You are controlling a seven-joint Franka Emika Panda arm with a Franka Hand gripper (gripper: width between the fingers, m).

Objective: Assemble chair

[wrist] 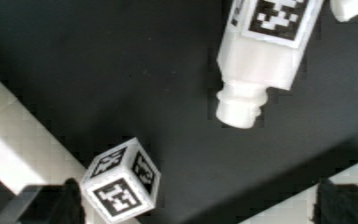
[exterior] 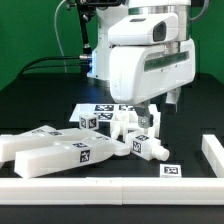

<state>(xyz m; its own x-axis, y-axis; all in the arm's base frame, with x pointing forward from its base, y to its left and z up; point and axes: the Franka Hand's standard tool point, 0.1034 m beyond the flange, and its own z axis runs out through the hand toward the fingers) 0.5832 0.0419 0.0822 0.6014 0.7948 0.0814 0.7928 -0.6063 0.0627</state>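
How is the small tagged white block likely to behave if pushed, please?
The small block looks like rigid moulded plastic, so probably stiff and light. Its flat faces suggest sliding, not rolling, on the dark table; an off-centre push might spin it.

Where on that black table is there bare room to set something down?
Free: the table at the exterior view's right, up to the white side rail, and the far-left patch behind the long legs. Crowded: the middle, where small chair blocks cluster before the marker board.
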